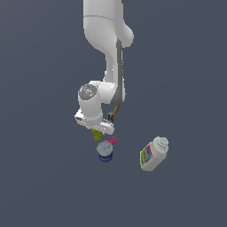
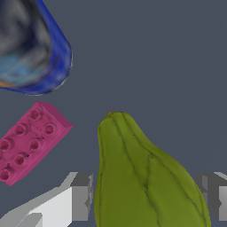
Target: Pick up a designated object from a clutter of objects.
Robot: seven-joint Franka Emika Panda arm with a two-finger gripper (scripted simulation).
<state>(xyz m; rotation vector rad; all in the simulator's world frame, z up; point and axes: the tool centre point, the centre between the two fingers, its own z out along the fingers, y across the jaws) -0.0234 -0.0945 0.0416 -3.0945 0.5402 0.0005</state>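
Note:
The designated object is a yellow-green, lumpy pear shape. In the wrist view it fills the space between my gripper's two fingers. One grey fingertip stands right at its one flank. The other fingertip stands at the opposite flank, partly covered by the pear's bulge. No clear gap shows on either side, and I cannot tell if the pads press on it. In the exterior view my gripper is low over the clutter, and the designated object pokes out just beneath the hand.
A small pink studded brick lies close beside the pear. The blue can stands just past the brick. A white bottle with a colourful label lies towards the exterior view's right. A wooden handle shows behind the hand.

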